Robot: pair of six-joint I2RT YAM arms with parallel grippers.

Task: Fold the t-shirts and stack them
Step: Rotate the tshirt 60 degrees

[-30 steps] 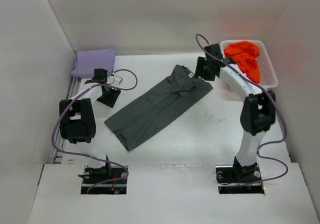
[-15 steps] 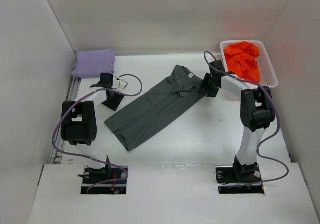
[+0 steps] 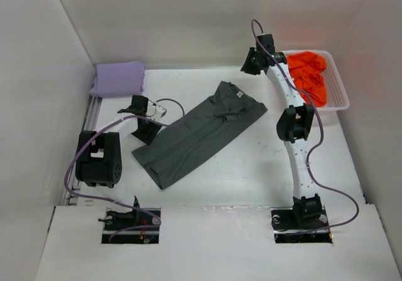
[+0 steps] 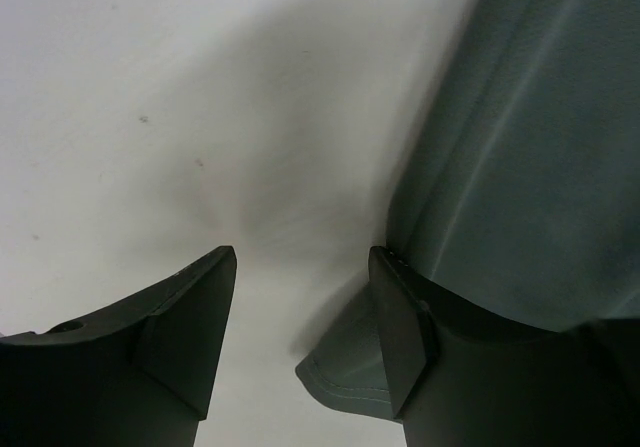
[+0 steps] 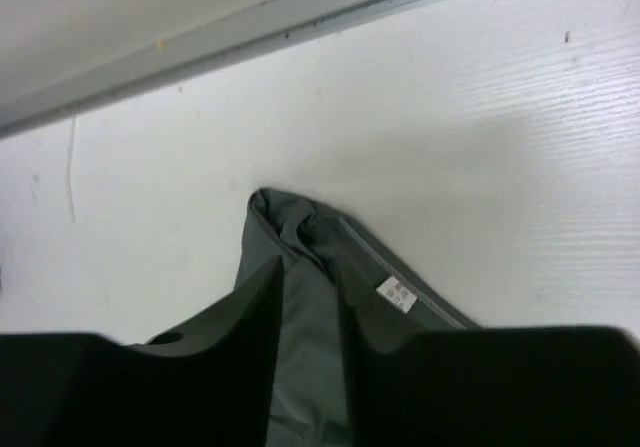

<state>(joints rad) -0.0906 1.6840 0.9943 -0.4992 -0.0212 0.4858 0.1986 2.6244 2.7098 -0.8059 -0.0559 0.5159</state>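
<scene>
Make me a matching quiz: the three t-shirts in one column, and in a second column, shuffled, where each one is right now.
1. lavender t-shirt
2. dark grey t-shirt
3. orange t-shirt

A. crumpled in the white basket
B. folded, at the far left corner of the table
C. laid out long across the middle of the table

Pairs: 1-B, 2-C, 3-A

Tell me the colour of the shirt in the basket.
The shirt is bright orange, clearest from the top camera.
</scene>
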